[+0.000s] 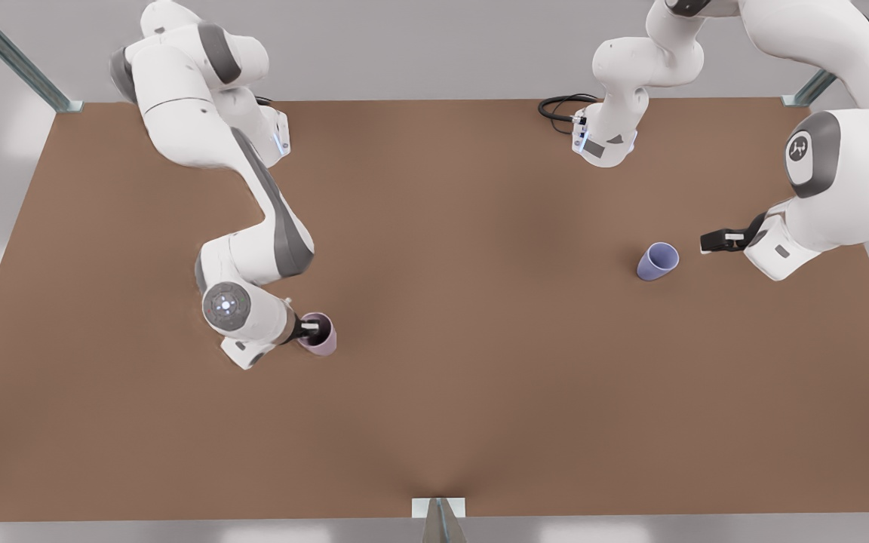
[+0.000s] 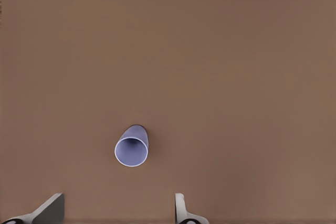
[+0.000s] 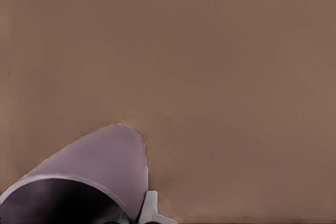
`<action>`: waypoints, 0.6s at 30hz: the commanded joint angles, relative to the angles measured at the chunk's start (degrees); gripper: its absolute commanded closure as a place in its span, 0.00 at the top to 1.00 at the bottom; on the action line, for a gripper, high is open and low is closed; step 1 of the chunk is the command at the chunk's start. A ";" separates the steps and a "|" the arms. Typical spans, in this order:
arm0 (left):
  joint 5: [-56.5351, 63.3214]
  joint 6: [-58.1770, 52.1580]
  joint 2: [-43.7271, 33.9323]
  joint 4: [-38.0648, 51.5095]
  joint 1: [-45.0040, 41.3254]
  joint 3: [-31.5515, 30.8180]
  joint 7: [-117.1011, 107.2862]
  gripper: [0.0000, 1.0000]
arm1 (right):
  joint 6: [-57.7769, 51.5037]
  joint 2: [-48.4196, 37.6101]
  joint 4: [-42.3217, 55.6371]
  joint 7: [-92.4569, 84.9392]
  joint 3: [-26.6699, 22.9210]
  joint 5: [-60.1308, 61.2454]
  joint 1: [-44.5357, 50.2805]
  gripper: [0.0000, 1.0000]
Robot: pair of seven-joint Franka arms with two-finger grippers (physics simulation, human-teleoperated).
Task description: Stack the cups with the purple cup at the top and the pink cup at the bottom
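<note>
Pink cup (image 1: 320, 336) clenched by right tool (image 1: 312, 329) (rim grip); left tool (image 1: 715, 241) released near purple cup (image 1: 657, 261).

pink cup (image 3: 100, 166) rim cropped, right tool (image 3: 131, 216) mostly cropped

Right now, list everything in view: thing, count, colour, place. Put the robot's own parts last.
pink cup: one, mauve-pink, on the table toward the front view's left, upright.
purple cup: one, periwinkle, on the table toward the front view's right, standing free.
table: one, brown, under everything.
cable: one, black, coiled by the far arm base.
right gripper: one, dark fingers, one finger inside the pink cup's rim, one outside, shut on it.
left gripper: one, dark, open, beside the purple cup and apart from it.
</note>
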 commanded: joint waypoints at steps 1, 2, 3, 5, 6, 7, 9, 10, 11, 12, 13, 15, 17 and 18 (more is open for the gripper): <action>0.00 0.00 0.00 0.00 0.04 0.00 0.09 1.00 | -1.72 2.00 3.59 2.52 0.09 -0.27 0.86 0.21; 0.00 0.00 0.00 0.00 0.04 0.00 0.00 1.00 | -4.71 5.42 9.92 6.92 0.09 -0.10 3.93 0.21; 0.00 0.00 0.00 0.00 0.04 -0.08 0.00 1.00 | -5.86 8.33 14.50 11.75 1.40 1.22 5.96 0.21; 0.00 0.00 0.00 0.00 0.04 -0.08 0.00 1.00 | -5.94 14.12 22.13 20.36 1.84 2.36 10.87 0.21; 0.00 0.00 -0.09 0.00 0.04 -0.08 0.00 1.00 | -5.77 16.14 24.34 22.04 1.58 2.36 13.15 0.21; 0.00 0.00 -0.09 0.00 0.04 -0.08 0.00 1.00 | -4.02 19.84 28.47 25.65 2.28 2.45 15.88 0.21; 0.00 0.00 -0.09 0.00 0.04 -0.08 0.09 1.00 | -0.33 22.56 30.85 27.57 2.55 2.54 18.00 0.21; 0.00 -0.09 -0.09 0.00 0.04 -0.08 0.09 1.00 | 1.00 23.36 31.12 27.93 2.46 2.45 18.88 0.21; 0.00 -0.09 -0.09 0.00 0.04 -0.08 0.09 1.00 | 4.25 24.77 31.12 30.66 2.55 2.45 20.02 0.21; 0.00 0.00 -0.09 0.00 0.04 -0.08 0.09 1.00 | 4.26 24.94 31.12 30.75 2.55 2.54 20.02 0.21; 0.00 0.00 -0.09 0.00 0.04 -0.26 0.00 1.00 | 4.25 25.38 31.12 30.75 2.55 2.45 20.20 0.21; 0.00 -0.09 0.08 0.70 0.04 -0.35 0.00 1.00 | 3.38 26.52 31.03 31.01 2.55 2.45 20.55 0.21; 0.00 0.00 0.08 0.70 0.04 -0.35 0.09 1.00 | 2.76 27.14 30.77 31.89 2.37 2.45 20.55 0.21; 0.00 0.00 0.08 0.70 0.04 -0.35 0.09 1.00 | 2.49 27.32 30.68 31.89 2.11 2.36 20.64 0.21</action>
